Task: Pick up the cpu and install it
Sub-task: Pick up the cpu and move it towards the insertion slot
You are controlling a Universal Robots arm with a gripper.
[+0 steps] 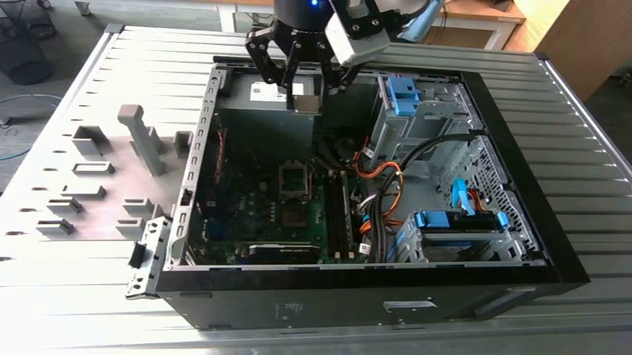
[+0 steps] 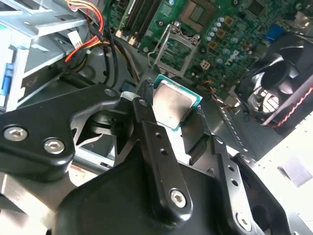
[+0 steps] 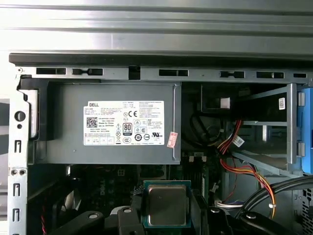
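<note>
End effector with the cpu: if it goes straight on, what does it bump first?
Probably the motherboard near the open socket, with the held cpu touching first; depth is unclear.

An open black metal computer case point(image 1: 553, 251) lies on a ribbed silver metal table point(image 1: 593, 96). Inside, at the back of the exterior view, a black gripper point(image 1: 306, 95) clamps the small square silver-topped cpu point(image 1: 304, 103) above the boxy grey power supply point(image 1: 259, 92). The dark rectangular metal socket frame point(image 1: 294, 176) sits on the board nearer the front. Matte grey plastic holder blocks point(image 1: 99, 170) stand on the table to the exterior view's left of the case, and silver metal drive cages point(image 1: 425, 111) occupy the case's right side.
</note>
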